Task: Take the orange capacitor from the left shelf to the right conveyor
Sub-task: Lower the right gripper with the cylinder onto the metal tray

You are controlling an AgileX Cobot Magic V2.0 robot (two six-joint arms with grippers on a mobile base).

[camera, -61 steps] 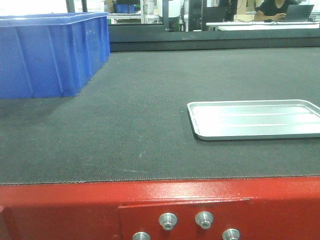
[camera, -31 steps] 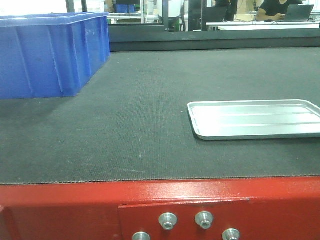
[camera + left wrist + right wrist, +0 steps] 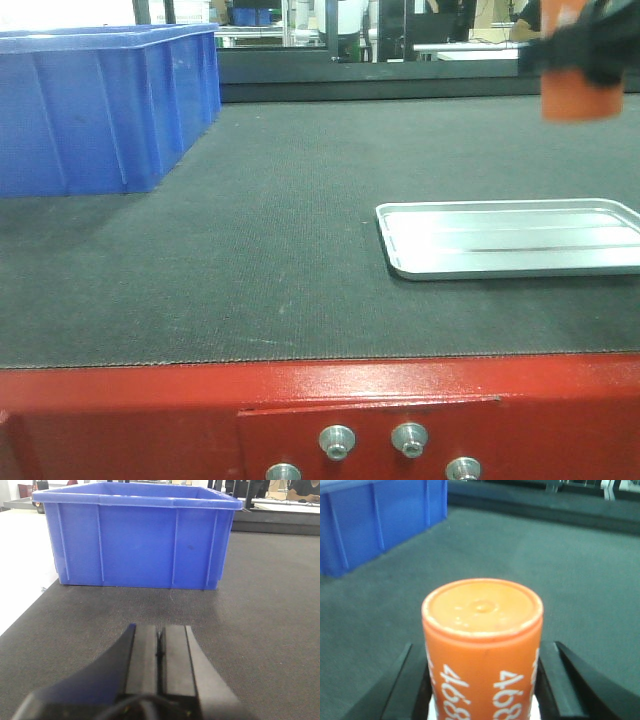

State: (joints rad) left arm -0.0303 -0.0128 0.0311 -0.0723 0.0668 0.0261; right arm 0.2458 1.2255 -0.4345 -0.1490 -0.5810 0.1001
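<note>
Above the dark textured conveyor belt (image 3: pixel 280 240): my right gripper (image 3: pixel 482 680) clasps the orange "4680" cylinder capacitor (image 3: pixel 482 645); left gripper (image 3: pixel 160 647) clenched, empty.

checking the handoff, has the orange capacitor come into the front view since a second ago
Yes. The orange capacitor now hangs at upper right, above the silver tray's far right end; earlier it was absent.
</note>
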